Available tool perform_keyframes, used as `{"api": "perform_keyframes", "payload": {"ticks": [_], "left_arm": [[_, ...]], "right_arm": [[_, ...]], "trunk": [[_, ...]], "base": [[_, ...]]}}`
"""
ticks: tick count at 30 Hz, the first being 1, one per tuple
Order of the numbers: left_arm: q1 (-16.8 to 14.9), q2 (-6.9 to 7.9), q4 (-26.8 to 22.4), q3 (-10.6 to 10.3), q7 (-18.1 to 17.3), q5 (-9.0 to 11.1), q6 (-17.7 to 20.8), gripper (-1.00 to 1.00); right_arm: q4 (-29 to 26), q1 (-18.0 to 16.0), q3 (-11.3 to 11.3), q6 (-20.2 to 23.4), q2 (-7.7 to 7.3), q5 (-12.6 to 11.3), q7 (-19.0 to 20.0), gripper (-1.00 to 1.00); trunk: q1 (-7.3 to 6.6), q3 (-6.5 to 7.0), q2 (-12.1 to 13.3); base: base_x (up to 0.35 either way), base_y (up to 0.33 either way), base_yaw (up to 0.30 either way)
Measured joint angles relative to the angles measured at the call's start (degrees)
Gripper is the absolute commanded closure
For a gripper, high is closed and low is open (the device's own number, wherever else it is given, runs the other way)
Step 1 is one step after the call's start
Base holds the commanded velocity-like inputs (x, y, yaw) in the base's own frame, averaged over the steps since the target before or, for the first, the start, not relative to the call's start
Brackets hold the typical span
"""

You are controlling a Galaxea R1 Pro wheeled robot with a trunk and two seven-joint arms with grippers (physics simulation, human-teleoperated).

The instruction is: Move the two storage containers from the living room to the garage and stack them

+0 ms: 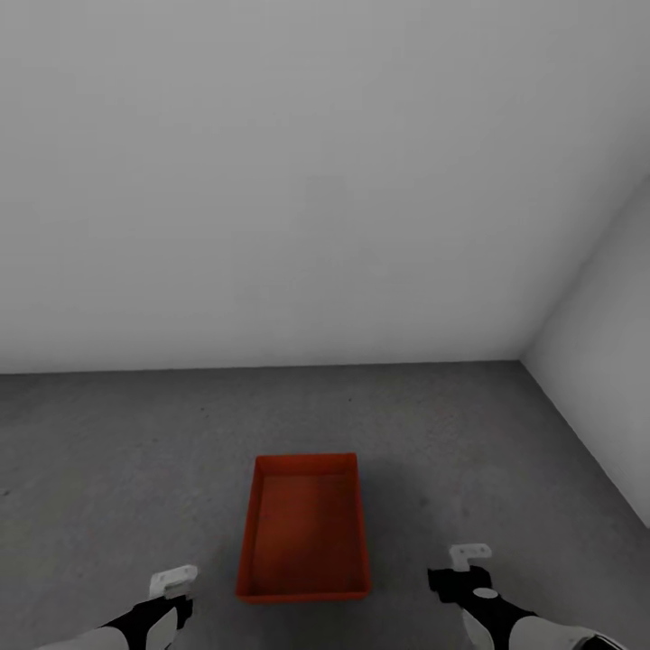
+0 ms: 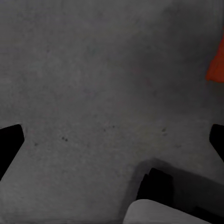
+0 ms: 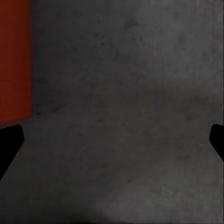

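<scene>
One orange-red storage container [image 1: 304,528] sits open side up on the dark grey garage floor [image 1: 108,451], straight ahead of me, its long side running away from me. My left gripper [image 1: 171,582] hovers left of its near end, apart from it, open and holding nothing. My right gripper [image 1: 469,558] hovers right of the near end, likewise open and holding nothing. In the left wrist view the open gripper [image 2: 112,140] faces bare concrete, with a corner of the container [image 2: 216,65] at the edge. In the right wrist view the gripper [image 3: 112,140] is open over the floor beside the container's wall [image 3: 14,60].
A plain white wall [image 1: 271,181] rises behind the container, and a second white wall [image 1: 605,379] meets it at a corner on the right. Bare concrete stretches to the left and right of the container.
</scene>
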Motion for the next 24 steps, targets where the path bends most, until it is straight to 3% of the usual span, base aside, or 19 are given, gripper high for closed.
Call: {"api": "perform_keyframes", "payload": {"ticks": [4,10,12,24], "left_arm": [[0.03,0.67,0.22,-0.02,-0.05,1.57,0.08,-1.0],[0.13,1.14,0.31,-0.03,-0.33,3.16,0.09,-1.0],[1.74,1.24,0.33,0.02,-0.56,3.57,0.0,-1.0],[8.18,0.94,0.36,0.05,-6.78,3.71,0.03,-1.0]], "right_arm": [[0.04,0.99,0.07,0.17,-1.29,0.04,0.12,-1.0],[-0.02,6.91,0.07,0.8,-1.99,0.12,-0.12,-1.0],[-0.02,10.44,0.08,0.78,-2.39,0.17,-0.06,-1.0],[-0.03,16.33,0.17,1.29,-2.46,0.26,0.23,-1.0]], "trunk": [[-0.88,0.72,1.61],[-2.2,1.79,4.01],[-2.64,2.15,4.81],[-5.27,4.31,9.63]], "base": [[0.0,0.0,0.0],[0.0,0.0,0.0],[0.0,0.0,0.0],[0.0,0.0,0.0]]}}
